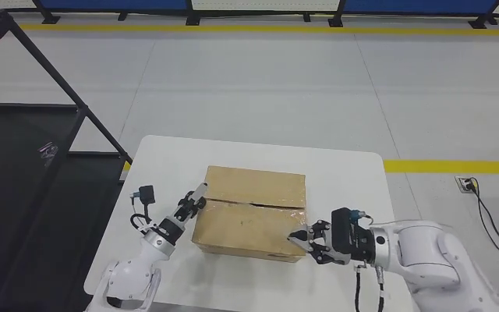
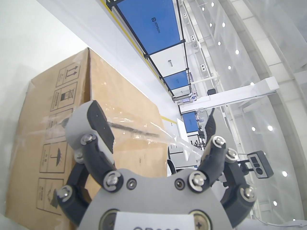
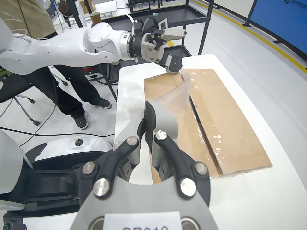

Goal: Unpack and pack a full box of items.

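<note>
Right fingers (image 3: 165,118) pinch clear tape (image 3: 177,94) above the box (image 1: 249,210); left fingers (image 2: 99,120) spread.

Brown box (image 1: 249,214), black symbols (image 2: 64,92); clear tape (image 3: 176,94); white table (image 1: 343,168).

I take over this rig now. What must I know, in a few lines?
Left gripper: open, at the end of the box, by the seam.
Right gripper: shut on the clear tape, which is partly lifted off the seam.
The box sits on the white table, flaps closed.
Done: peeling begun. Left: finish peeling, open flaps, unpack, repack.
</note>
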Motion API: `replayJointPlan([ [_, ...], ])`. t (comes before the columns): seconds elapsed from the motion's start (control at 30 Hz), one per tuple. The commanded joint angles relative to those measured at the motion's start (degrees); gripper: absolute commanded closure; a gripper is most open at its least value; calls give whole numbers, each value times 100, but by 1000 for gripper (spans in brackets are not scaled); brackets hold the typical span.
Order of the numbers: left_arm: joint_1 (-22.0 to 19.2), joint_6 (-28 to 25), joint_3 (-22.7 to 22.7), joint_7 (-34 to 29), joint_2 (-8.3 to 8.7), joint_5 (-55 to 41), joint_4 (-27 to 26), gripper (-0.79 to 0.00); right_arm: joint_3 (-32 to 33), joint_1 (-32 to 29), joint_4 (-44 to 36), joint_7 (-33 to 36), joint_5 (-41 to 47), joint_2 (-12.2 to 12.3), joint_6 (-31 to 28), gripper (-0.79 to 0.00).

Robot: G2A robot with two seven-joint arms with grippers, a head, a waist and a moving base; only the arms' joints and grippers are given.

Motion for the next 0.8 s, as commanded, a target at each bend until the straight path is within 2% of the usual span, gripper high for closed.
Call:
replayJointPlan([
  [0.0, -73, 23, 37, -17, 1, 30, 72, -785, -29, 8, -23, 100, 213, 21, 4, 0],
  [0.27, -217, 62, 176, -18, 5, 126, 196, -785, -152, 38, -128, 383, 870, 102, -5, 0],
  [0.77, -298, 76, 312, 56, 15, 218, 257, -785, -415, 327, 134, 443, 1781, 179, -119, 0],
])
